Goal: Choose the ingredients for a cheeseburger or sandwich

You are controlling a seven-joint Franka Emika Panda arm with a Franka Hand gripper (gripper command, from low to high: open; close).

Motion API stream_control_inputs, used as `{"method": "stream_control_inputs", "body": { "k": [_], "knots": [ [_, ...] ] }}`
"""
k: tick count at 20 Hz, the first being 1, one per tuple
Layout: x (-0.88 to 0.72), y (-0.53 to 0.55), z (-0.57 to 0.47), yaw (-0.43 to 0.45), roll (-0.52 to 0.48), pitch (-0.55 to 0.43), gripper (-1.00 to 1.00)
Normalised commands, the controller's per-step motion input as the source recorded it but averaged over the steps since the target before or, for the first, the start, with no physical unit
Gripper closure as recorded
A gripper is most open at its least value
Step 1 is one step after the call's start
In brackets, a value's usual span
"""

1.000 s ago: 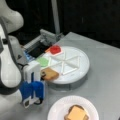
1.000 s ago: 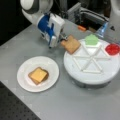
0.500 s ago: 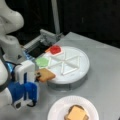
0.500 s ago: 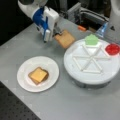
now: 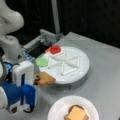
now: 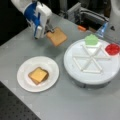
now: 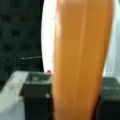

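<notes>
My gripper (image 5: 35, 79) (image 6: 49, 31) is shut on one edge of a brown toast square (image 5: 45, 78) (image 6: 57, 36), held in the air beside the round white tray. In the wrist view the toast (image 7: 82, 62) fills the middle between the black fingers (image 7: 37, 96). In both front views a white paper plate (image 5: 56, 108) (image 6: 25, 80) carries the sandwich stack: a yellow cheese square (image 5: 76, 114) (image 6: 38, 74) lies on a brown piece (image 5: 73, 108) (image 6: 32, 75). What lies under the cheese besides that is hidden.
The round white tray (image 5: 77, 75) (image 6: 75, 72) has ridged dividers. On it lie a green lettuce-like piece (image 5: 42, 61) (image 6: 91, 40) and a red disc (image 5: 55, 49) (image 6: 112, 48). A grey fixture (image 5: 47, 37) (image 6: 87, 15) stands behind the tray.
The gripper has carried the toast square a little further from the tray, left and up in a front view. The plate and the stack have not moved.
</notes>
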Motion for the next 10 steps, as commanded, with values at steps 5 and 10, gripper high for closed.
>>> {"method": "stream_control_inputs", "body": {
  "k": [5,10],
  "knots": [
    [0.98,-0.22,-0.1,0.346,-0.066,0.155,1.0],
    [1.0,-0.28,-0.17,0.307,-0.139,0.126,1.0]
  ]
}}
